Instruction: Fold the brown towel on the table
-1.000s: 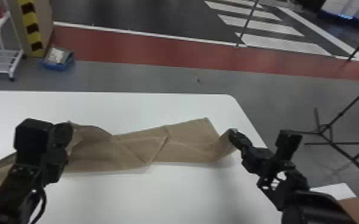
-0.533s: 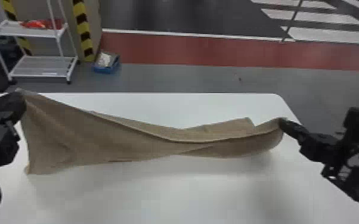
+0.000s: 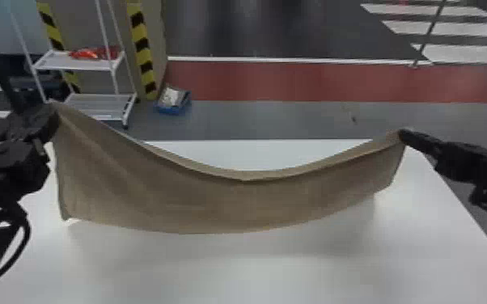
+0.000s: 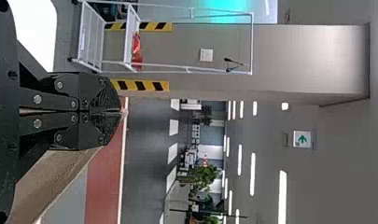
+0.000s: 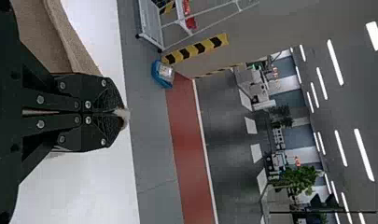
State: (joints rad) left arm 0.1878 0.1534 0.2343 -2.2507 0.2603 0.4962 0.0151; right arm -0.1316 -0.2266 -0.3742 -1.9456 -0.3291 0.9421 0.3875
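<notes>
White tabletop (image 3: 255, 271) spreads beneath the raised, sagging brown towel (image 3: 214, 206). The left gripper (image 3: 54, 112) and right gripper (image 3: 403, 136) each pinch tightly closed on one end.

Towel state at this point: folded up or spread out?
Spread lengthwise, not folded into a packet: the towel hangs as a sagging band between the left hand and right hand.

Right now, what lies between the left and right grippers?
In the head view, the brown towel sags from the left gripper to the right gripper, over the white table.
</notes>
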